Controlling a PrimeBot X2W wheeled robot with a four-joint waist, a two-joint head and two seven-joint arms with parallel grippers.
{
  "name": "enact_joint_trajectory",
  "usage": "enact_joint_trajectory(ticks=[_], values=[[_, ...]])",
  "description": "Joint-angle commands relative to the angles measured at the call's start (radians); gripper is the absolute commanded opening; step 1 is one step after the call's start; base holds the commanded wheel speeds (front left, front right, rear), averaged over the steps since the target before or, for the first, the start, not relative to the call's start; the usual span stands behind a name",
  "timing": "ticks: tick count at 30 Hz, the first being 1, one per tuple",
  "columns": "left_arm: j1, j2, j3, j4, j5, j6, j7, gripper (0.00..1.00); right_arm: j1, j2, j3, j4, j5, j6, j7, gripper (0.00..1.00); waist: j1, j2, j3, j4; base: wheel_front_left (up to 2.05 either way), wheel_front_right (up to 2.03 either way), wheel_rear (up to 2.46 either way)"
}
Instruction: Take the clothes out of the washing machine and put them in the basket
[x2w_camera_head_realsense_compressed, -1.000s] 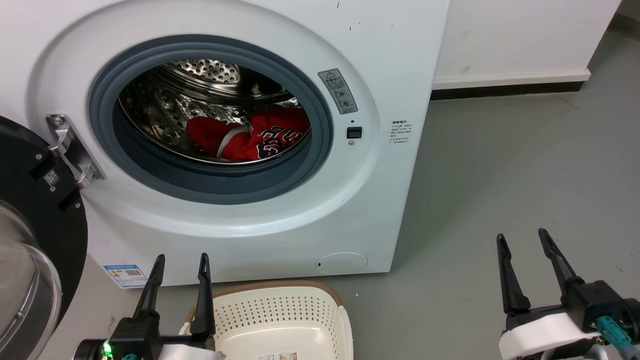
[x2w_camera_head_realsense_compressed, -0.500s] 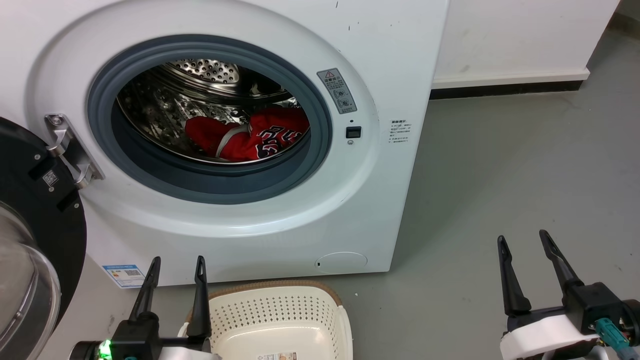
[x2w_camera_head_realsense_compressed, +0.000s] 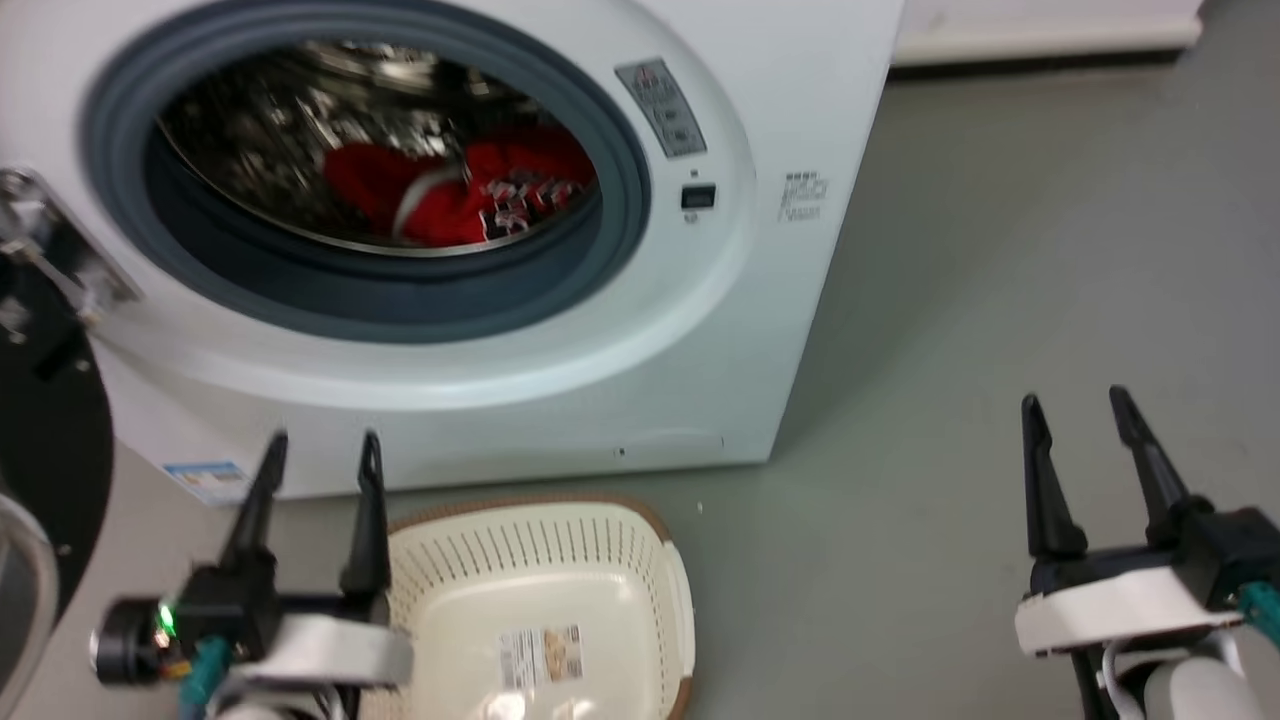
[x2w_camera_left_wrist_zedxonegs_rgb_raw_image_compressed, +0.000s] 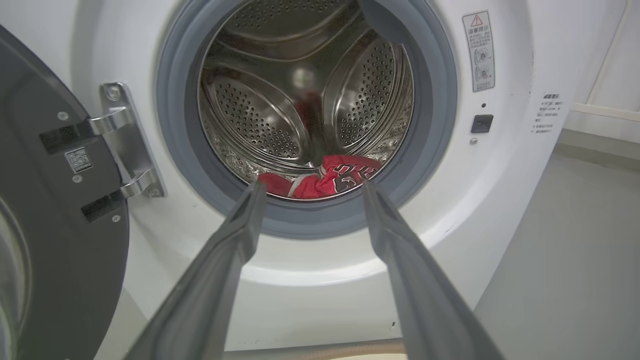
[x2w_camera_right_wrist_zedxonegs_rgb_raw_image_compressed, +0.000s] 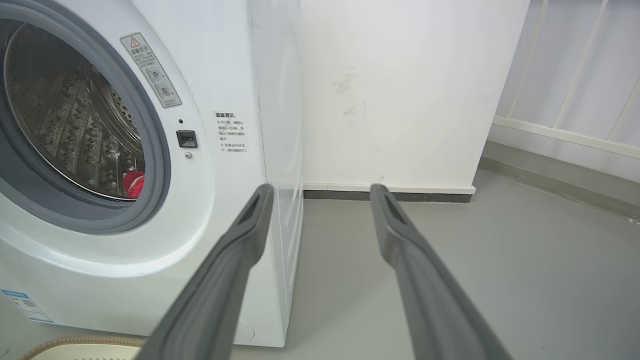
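— Anything out yet?
— Nothing: red clothes (x2w_camera_left_wrist_zedxonegs_rgb_raw_image_compressed: 325, 181) lie low in the washing machine's (x2w_camera_head_realsense_compressed: 790, 90) drum (x2w_camera_left_wrist_zedxonegs_rgb_raw_image_compressed: 260, 120); the basket (x2w_camera_head_realsense_compressed: 520, 545) on the floor (x2w_camera_head_realsense_compressed: 950, 300) looks empty, though blurred; left hand (x2w_camera_head_realsense_compressed: 324, 437) and right hand (x2w_camera_head_realsense_compressed: 1074, 396) gape, holding nothing.

I note: drum (x2w_camera_left_wrist_zedxonegs_rgb_raw_image_compressed: 280, 120) glossy perforated steel; gasket (x2w_camera_left_wrist_zedxonegs_rgb_raw_image_compressed: 177, 125) matt; clothes (x2w_camera_left_wrist_zedxonegs_rgb_raw_image_compressed: 325, 180) cloth; basket (x2w_camera_head_realsense_compressed: 530, 555) perforated plastic; my left fingers (x2w_camera_left_wrist_zedxonegs_rgb_raw_image_compressed: 215, 280) matt grey.

The clothes (x2w_camera_head_realsense_compressed: 445, 195) lie inside the washing machine (x2w_camera_head_realsense_compressed: 770, 320). The basket (x2w_camera_head_realsense_compressed: 530, 545) sits on the floor (x2w_camera_head_realsense_compressed: 1000, 300) just in front of it. The door (x2w_camera_head_realsense_compressed: 50, 440) hangs open on the left.
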Motion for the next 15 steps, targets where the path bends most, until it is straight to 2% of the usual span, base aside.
enact_joint_trajectory(ticks=[1, 4, 8, 12, 15], values=[[-0.05, 0.023, 0.011, 0.003, 0.001, -0.015, -0.003, 1.0, -0.033, 0.002, -0.005, -0.009, 0.014, -0.001, -0.002, 1.0, 0.0, -0.0001, 0.127, -0.028, 0.0, 0.0, 0.0], [-0.154, 0.062, 0.032, 0.049, -0.021, -0.04, -0.003, 1.0, -0.076, 0.002, -0.008, -0.017, 0.028, -0.001, -0.002, 1.0, 0.0, -0.0001, 0.232, -0.05, 0.0, 0.0, 0.0], [-0.352, 0.166, 0.041, 0.13, -0.013, -0.061, -0.003, 1.0, -0.118, 0.002, -0.011, -0.029, 0.052, -0.001, -0.002, 1.0, 0.0, -0.0001, 0.354, -0.086, 0.0, 0.0, 0.0], [-0.553, 0.26, 0.006, 0.27, -0.038, -0.069, 0.005, 1.0, -0.144, 0.002, -0.009, -0.034, 0.082, -0.001, -0.002, 1.0, 0.0, -0.0001, 0.447, -0.115, 0.0, 0.0, 0.0], [-0.742, 0.339, -0.058, 0.371, -0.086, -0.071, 0.076, 1.0, -0.166, 0.002, -0.001, -0.046, 0.105, -0.001, -0.002, 1.0, 0.0, -0.0001, 0.511, -0.141, 0.0, 0.0, 0.0]])
